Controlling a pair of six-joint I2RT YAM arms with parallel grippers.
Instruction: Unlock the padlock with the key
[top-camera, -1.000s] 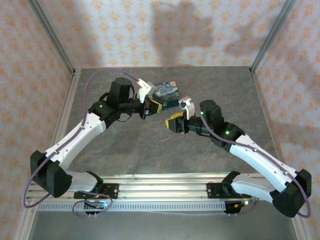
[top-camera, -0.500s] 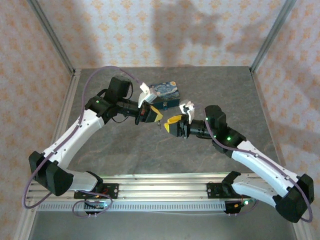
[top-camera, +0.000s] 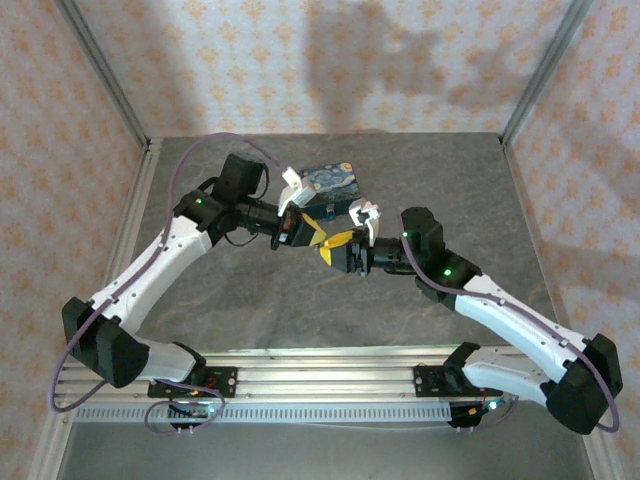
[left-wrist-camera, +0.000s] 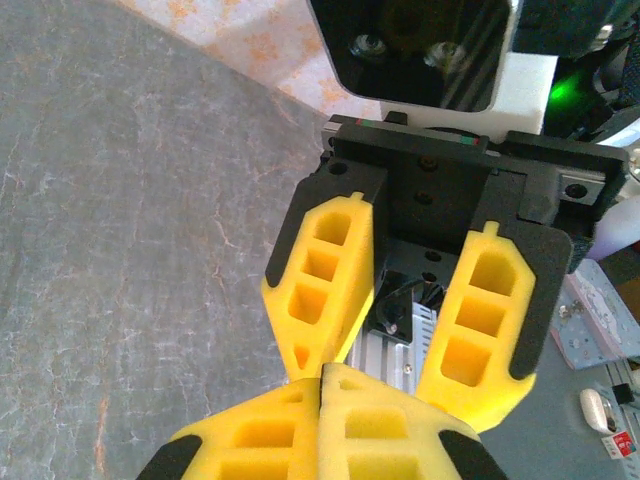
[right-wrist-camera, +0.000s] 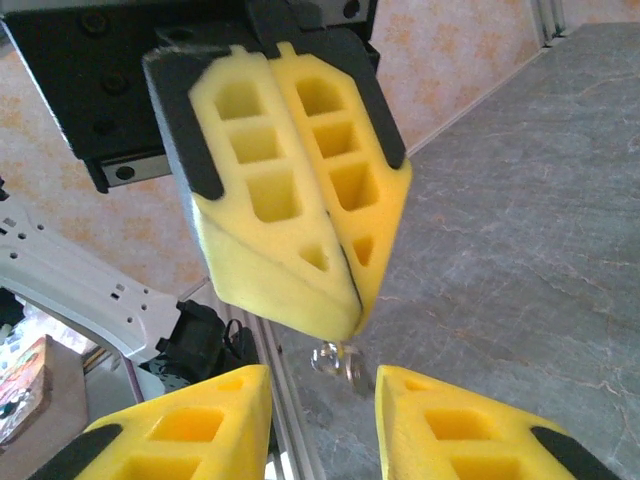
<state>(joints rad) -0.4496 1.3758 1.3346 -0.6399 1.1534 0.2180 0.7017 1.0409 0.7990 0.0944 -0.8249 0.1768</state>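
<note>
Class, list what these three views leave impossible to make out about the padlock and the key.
- Right wrist view: a small metal piece pokes out below the shut left end effector. Its foam fingers hide the rest, so key or padlock cannot be told.
- Top view: between the left and the open right end effector, anything held is too small to see.
</note>
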